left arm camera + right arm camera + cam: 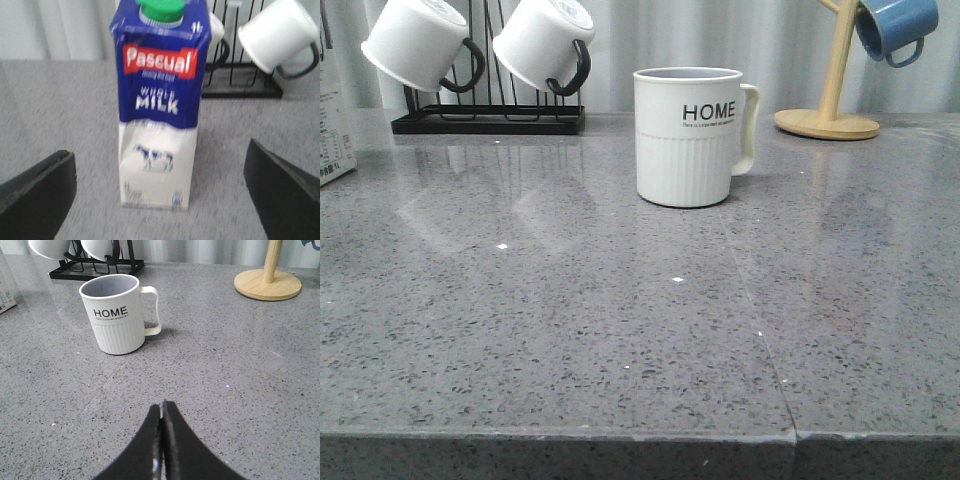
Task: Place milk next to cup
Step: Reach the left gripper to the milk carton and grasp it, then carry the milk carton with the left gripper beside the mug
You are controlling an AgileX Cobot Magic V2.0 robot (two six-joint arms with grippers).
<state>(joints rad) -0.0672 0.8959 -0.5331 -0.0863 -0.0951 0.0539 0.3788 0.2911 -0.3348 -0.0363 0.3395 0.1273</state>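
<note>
The milk carton (pixel 159 110), white with a dark blue top band and green cap, stands upright on the grey counter; only its edge (pixel 332 110) shows at the far left of the front view. My left gripper (pixel 160 172) is open wide, its jaws on either side of the carton and apart from it. The white HOME cup (pixel 690 135) stands upright at the counter's middle; it also shows in the right wrist view (pixel 118 312). My right gripper (pixel 162 407) is shut and empty, well above the counter in front of the cup. Neither gripper shows in the front view.
A black rack (pixel 485 120) with two plain white mugs (pixel 420 42) stands at the back left, just behind the milk (pixel 280 32). A wooden mug tree (pixel 828 118) with a blue mug (pixel 895 25) stands at the back right.
</note>
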